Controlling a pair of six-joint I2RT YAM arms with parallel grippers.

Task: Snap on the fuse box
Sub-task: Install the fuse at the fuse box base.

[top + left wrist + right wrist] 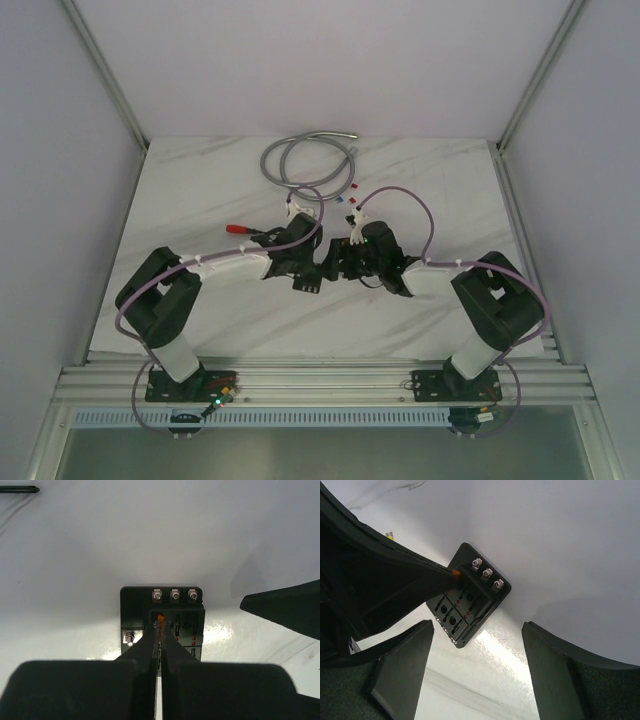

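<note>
Fuse box under left gripper, fuse pinched

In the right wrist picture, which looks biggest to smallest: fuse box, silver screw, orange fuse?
1. fuse box
2. silver screw and orange fuse: they look about alike, and the fuse is partly hidden.
</note>
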